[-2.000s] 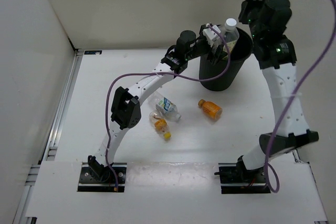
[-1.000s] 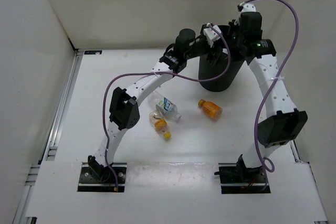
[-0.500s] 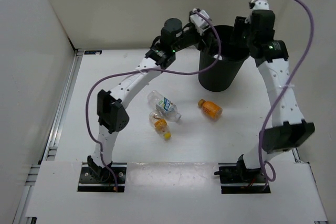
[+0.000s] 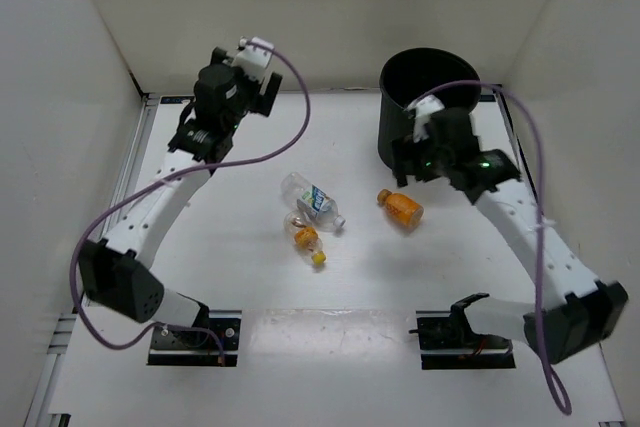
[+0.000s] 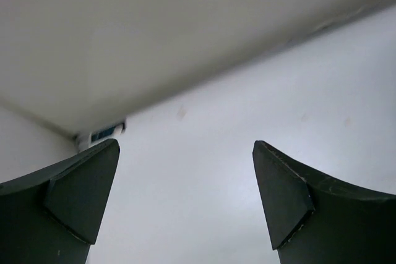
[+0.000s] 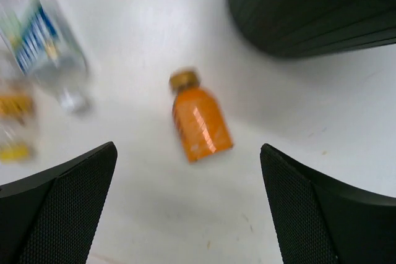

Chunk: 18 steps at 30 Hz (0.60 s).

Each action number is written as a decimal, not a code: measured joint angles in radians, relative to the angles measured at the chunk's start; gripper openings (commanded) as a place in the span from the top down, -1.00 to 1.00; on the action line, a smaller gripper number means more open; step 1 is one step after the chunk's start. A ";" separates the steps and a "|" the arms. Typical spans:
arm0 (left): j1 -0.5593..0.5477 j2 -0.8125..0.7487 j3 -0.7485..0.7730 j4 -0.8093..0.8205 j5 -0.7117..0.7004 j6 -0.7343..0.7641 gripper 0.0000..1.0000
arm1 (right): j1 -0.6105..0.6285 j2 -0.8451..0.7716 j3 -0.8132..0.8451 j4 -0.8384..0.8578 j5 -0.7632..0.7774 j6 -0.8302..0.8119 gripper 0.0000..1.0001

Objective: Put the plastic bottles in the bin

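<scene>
The black bin (image 4: 384, 117) stands at the back right, its inside dark. Three bottles lie on the table: a clear one with a blue-white label (image 4: 313, 201), a small clear one with a yellow cap (image 4: 306, 240) and a small orange one (image 4: 402, 207). My right gripper (image 4: 403, 161) hangs open in front of the bin. In the right wrist view the orange bottle (image 6: 199, 119) lies just beyond the right gripper (image 6: 187, 151), untouched. My left gripper (image 4: 268, 95) is open at the back left. In the left wrist view the left gripper (image 5: 185, 146) holds nothing.
White walls close in the table at the back and on both sides. A metal rail (image 4: 120, 207) runs along the left edge. In the right wrist view the bin (image 6: 315, 4) is at the top right and the blue-labelled bottle (image 6: 40, 41) at the top left.
Both arms have left the bin's mouth. The left arm swung to the back left. The right arm came down in front of the bin and its jaws opened. The bottle held over the bin no longer shows.
</scene>
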 measured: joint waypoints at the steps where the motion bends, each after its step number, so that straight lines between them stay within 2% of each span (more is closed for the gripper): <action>1: 0.020 -0.042 -0.056 -0.020 -0.018 0.003 -1.00 | 0.038 0.035 -0.034 -0.021 0.013 -0.016 -1.00; 6: 0.122 -0.212 -0.294 -0.108 -0.076 -0.004 -1.00 | 0.172 0.225 -0.077 -0.101 0.113 -0.080 -1.00; 13: 0.209 -0.379 -0.509 -0.195 -0.099 -0.033 -1.00 | 0.180 0.441 -0.061 -0.109 0.222 -0.108 -1.00; 18: 0.268 -0.459 -0.563 -0.237 -0.097 -0.066 -1.00 | 0.180 0.550 -0.059 -0.097 0.268 -0.121 -1.00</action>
